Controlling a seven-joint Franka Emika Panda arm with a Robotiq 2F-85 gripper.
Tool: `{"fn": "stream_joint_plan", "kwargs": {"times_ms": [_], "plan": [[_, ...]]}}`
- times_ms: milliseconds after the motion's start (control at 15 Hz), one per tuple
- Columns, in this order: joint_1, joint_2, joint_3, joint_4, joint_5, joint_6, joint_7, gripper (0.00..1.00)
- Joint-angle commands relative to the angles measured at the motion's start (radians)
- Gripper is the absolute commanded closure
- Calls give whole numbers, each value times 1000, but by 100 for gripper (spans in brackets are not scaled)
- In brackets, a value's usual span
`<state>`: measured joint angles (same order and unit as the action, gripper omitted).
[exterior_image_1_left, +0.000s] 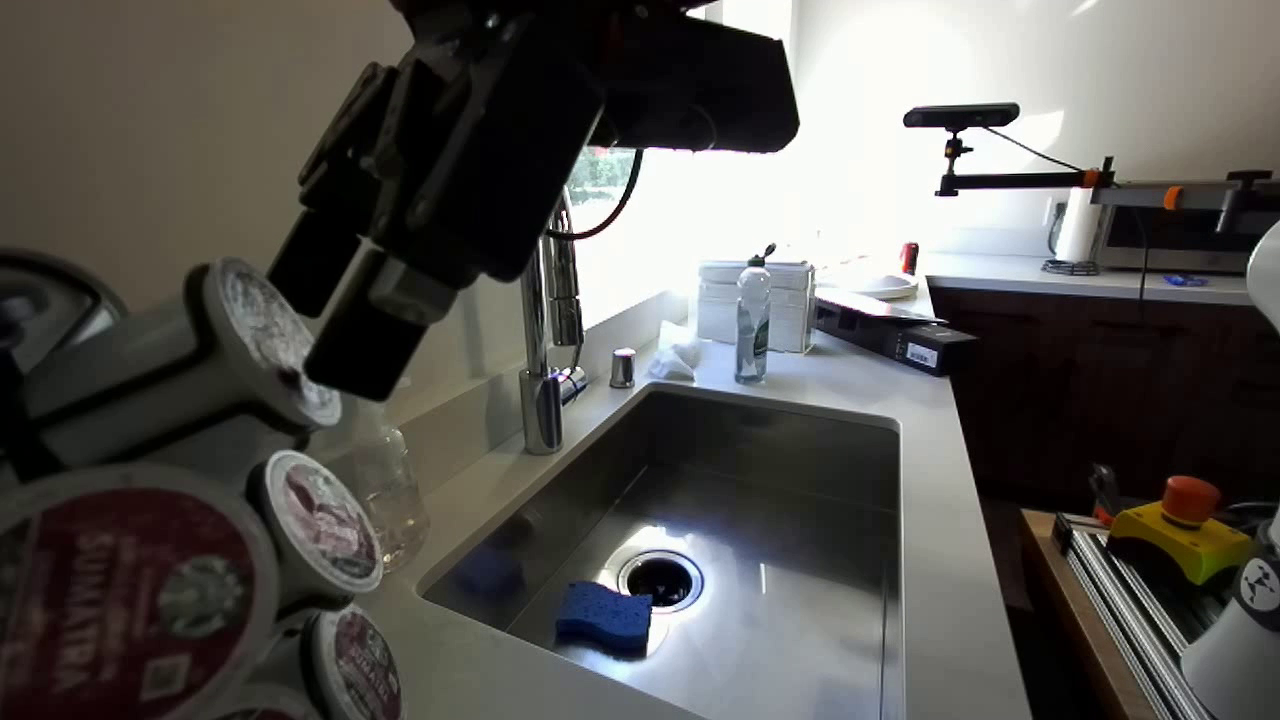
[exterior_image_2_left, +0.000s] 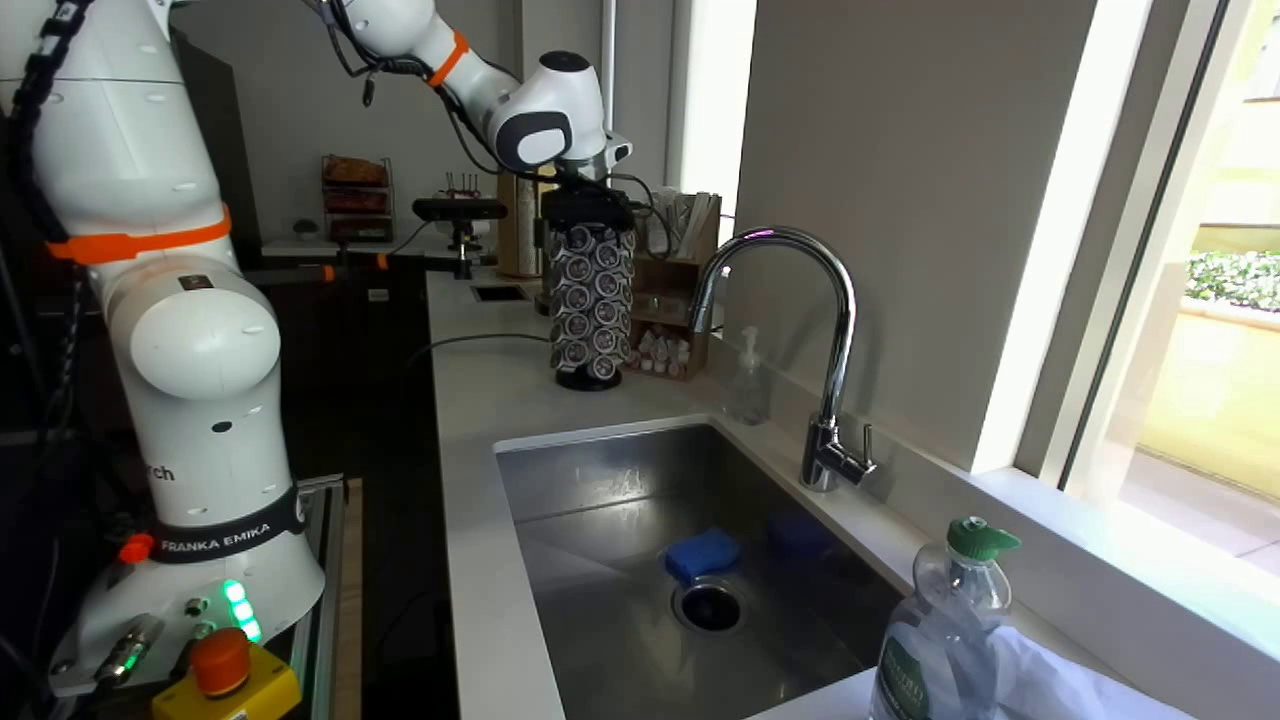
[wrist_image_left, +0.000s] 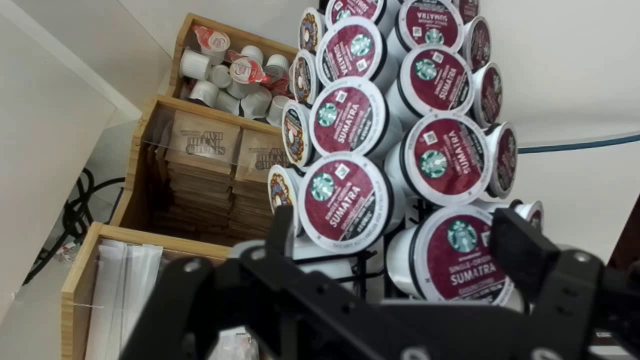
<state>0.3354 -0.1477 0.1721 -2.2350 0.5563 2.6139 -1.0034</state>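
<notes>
While the Robotiq gripper (wrist_image_left: 397, 232) holds nothing, its 2 fingers (wrist_image_left: 520, 245) spread wide, the nearest Starbucks Sumatra pods (wrist_image_left: 345, 202) sit racked on the pod carousel (exterior_image_2_left: 588, 381); approach looks nearly done, grasping not yet.

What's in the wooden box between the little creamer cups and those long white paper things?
In the wrist view, stacks of brown "Sugar in the Raw" packets sit between the creamer cups and the white papers.
</notes>
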Motion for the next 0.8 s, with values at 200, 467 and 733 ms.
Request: {"fn": "stream_joint_plan", "kwargs": {"times_ms": [200,467,733], "plan": [[-5,-55,-42,-8,24,-122,-54,0],[-1,-73,-38,-13,9,-147,-47,0],[-6,-55,-34,4,-3,-125,-28,0]]}}
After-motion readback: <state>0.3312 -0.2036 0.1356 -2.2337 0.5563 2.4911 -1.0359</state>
